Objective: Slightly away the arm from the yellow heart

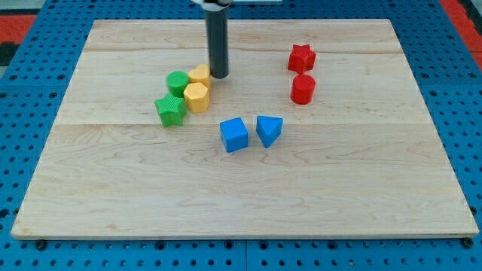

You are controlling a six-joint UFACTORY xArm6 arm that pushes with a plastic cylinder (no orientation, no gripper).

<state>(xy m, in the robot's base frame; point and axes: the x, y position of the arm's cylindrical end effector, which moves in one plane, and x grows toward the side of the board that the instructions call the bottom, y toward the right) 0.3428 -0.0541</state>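
Observation:
The yellow heart [200, 74] lies left of the board's middle, in the upper half. My tip [219, 75] stands right against the heart's right side, touching or almost touching it. The dark rod rises from there to the view's top. A yellow hexagon block [196, 97] sits just below the heart. A green cylinder [178, 83] sits to the heart's left, and a green star [171, 110] lies below that.
A blue cube [234, 135] and a blue triangular block [269, 129] lie near the board's middle. A red star [301, 58] and a red cylinder [303, 89] stand at the upper right. The wooden board [361, 188] lies on a blue perforated surface.

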